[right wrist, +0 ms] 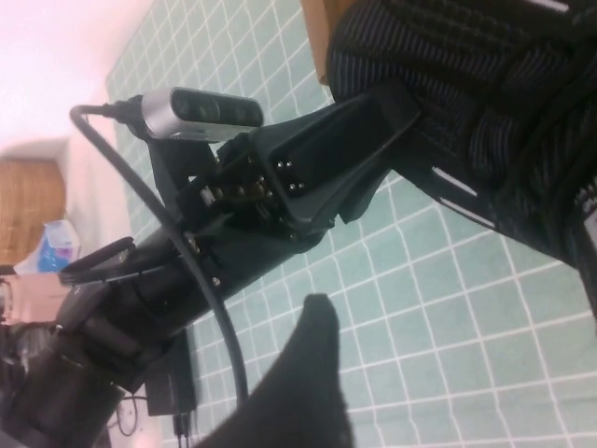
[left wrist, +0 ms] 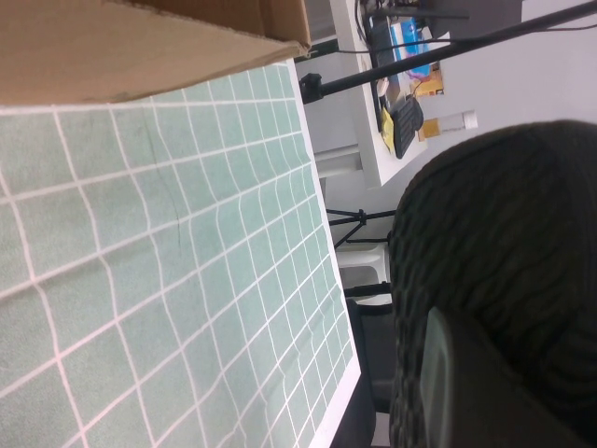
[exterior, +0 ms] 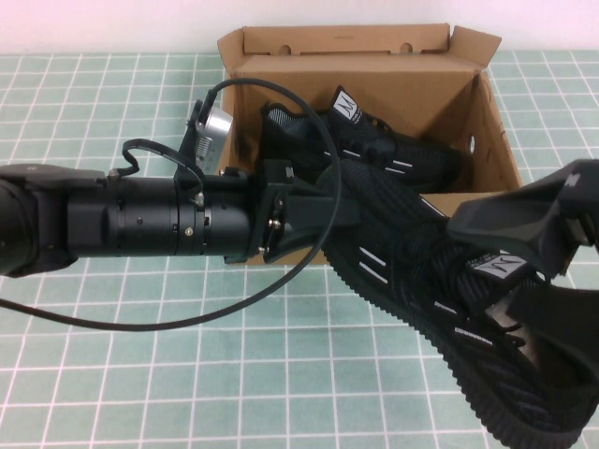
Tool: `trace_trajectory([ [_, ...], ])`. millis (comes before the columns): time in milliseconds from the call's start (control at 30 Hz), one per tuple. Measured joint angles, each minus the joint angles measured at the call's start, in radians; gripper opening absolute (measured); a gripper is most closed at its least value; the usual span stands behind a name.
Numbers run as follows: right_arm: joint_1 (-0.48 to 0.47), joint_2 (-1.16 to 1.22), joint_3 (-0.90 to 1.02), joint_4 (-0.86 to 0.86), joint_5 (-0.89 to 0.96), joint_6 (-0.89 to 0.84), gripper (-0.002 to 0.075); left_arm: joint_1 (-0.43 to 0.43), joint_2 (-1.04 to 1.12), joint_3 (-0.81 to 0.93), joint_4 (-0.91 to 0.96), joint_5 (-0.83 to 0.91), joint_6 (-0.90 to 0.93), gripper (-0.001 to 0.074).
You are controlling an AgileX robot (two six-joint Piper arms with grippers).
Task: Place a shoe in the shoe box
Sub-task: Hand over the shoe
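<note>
The shoe box [exterior: 487, 140] sits open on the worktop [exterior: 140, 374], beyond both arms. The shoe [exterior: 412, 253] hangs lifted between them, long axis slanting: toe clamped in the left end effector [exterior: 323, 210], the right end effector [exterior: 524, 248] open at the heel.

The shoe [exterior: 440, 281] is held before the shoe box [exterior: 374, 84], its mate [exterior: 374, 140] inside.

Matt knit-mesh shoe [exterior: 412, 234], ribbed rubbery sole; rough brown corrugated-cardboard shoe box [exterior: 374, 75]; matt checked table covering [exterior: 187, 374].
</note>
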Motion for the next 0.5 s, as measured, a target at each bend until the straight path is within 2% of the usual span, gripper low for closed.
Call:
trace_trajectory([
  [200, 0.000, -0.010, 0.049, -0.022, -0.032, 0.070, 0.0666, 0.000, 0.000, 0.000, 0.000, 0.004, 0.000, 0.0147],
  [500, 0.000, -0.010, 0.104, -0.190, -0.123, 0.247, 0.0666, 0.000, 0.000, 0.000, 0.000, 0.034, 0.000, 0.0146],
])
